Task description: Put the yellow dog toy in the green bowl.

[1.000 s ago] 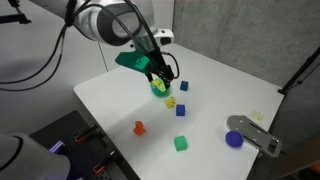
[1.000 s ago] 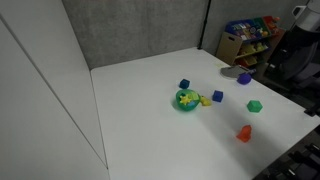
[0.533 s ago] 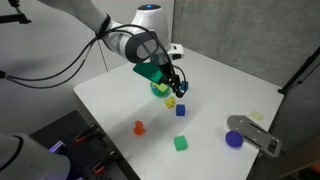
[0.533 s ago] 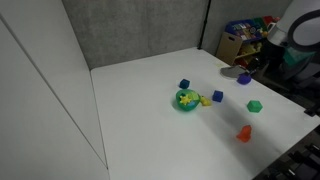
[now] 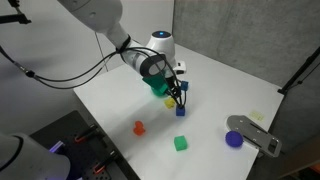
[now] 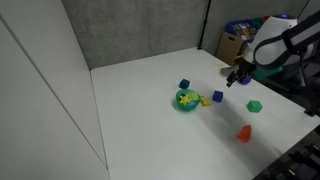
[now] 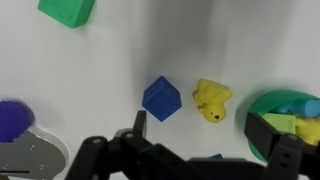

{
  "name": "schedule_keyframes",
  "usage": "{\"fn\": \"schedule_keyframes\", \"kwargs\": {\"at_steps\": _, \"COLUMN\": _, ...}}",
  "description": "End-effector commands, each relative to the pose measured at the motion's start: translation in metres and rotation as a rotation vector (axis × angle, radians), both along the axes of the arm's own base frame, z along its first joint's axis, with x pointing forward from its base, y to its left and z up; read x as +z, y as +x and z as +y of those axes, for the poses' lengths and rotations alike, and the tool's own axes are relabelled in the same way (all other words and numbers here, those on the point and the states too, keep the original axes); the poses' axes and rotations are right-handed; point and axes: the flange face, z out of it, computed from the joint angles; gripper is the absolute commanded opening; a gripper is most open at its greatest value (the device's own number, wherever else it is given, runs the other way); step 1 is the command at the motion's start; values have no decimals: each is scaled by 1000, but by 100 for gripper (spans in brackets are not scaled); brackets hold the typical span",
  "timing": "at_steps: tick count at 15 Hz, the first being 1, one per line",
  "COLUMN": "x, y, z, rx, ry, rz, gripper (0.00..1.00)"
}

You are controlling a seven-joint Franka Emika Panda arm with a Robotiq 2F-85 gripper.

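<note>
The yellow dog toy point(image 7: 211, 100) lies on the white table between a blue cube point(image 7: 161, 98) and the green bowl point(image 7: 290, 112). It also shows in both exterior views point(image 5: 171, 102) point(image 6: 205, 100). The green bowl point(image 6: 186, 101) holds some yellow and blue pieces; the arm partly hides it in an exterior view point(image 5: 159, 88). My gripper point(image 7: 205, 135) is open and empty, above the table, with the toy showing between its fingers. It also shows in both exterior views point(image 5: 180, 93) point(image 6: 236, 78).
On the table are a green cube point(image 5: 180, 144) point(image 7: 68, 10), a small red figure point(image 5: 139, 127) point(image 6: 243, 133), a purple round piece point(image 5: 234, 139) point(image 7: 10, 115), two blue cubes point(image 6: 184, 85) point(image 6: 217, 96) and a grey object point(image 5: 256, 135) at the table edge.
The arm has swung over the table. In an exterior view the gripper has moved left and down towards the blocks. The objects have not moved.
</note>
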Motion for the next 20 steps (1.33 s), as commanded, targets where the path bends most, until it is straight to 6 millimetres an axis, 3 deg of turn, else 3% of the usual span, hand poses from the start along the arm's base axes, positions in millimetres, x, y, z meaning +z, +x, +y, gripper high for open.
{"fn": "schedule_keyframes", "kwargs": {"at_steps": 1, "x": -26, "y": 22, "z": -4, "rx": -14, "ry": 23, "rz": -5, "gripper": 100}}
{"fn": "schedule_keyframes", "kwargs": {"at_steps": 6, "x": -66, "y": 45, "z": -4, "rx": -40, "ry": 55, "rz": 10, "gripper": 100}}
{"fn": "schedule_keyframes", "kwargs": {"at_steps": 14, "x": -129, "y": 79, "z": 15, "rx": -54, "ry": 62, "rz": 41, "gripper": 100}}
{"fn": "schedule_keyframes", "kwargs": {"at_steps": 20, "x": -140, "y": 71, "z": 20, "rx": -28, "ry": 57, "rz": 53, "gripper": 100}}
